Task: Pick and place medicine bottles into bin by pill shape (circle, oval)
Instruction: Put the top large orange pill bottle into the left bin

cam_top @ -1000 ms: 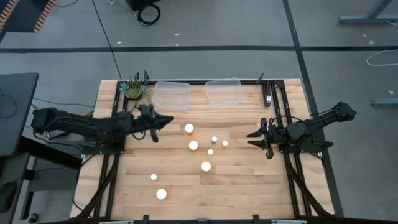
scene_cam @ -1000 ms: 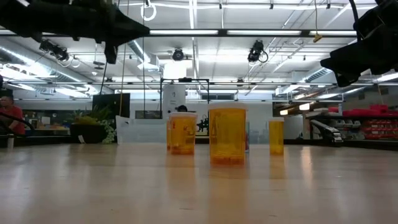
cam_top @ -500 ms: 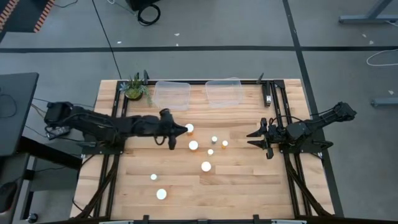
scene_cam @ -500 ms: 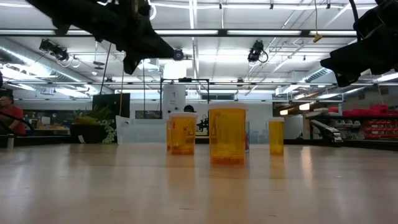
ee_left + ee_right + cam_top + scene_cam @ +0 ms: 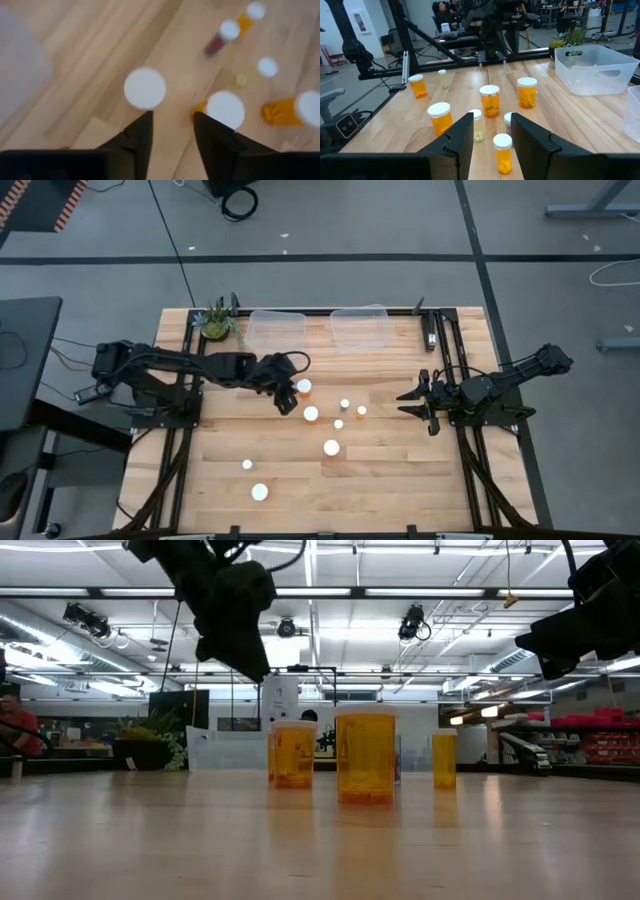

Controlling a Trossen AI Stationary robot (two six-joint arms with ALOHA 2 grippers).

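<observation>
Wooden table [image 5: 400,480] with medicine bottles [image 5: 311,413], bins [image 5: 275,333], plant [image 5: 216,322]

Three orange bottles [image 5: 365,758] stood on the wooden table [image 5: 200,840]; the left gripper [image 5: 245,658] hung above them, the right arm [image 5: 590,610] at upper right.

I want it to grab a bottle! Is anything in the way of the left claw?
Nothing visible blocks it. The left gripper hangs open above the table, right by two white-capped bottles, with only air between. The right gripper waits off to the side.

Potted plant [image 5: 217,321] at the table's [image 5: 400,480] far corner, seemingly upright.
</observation>
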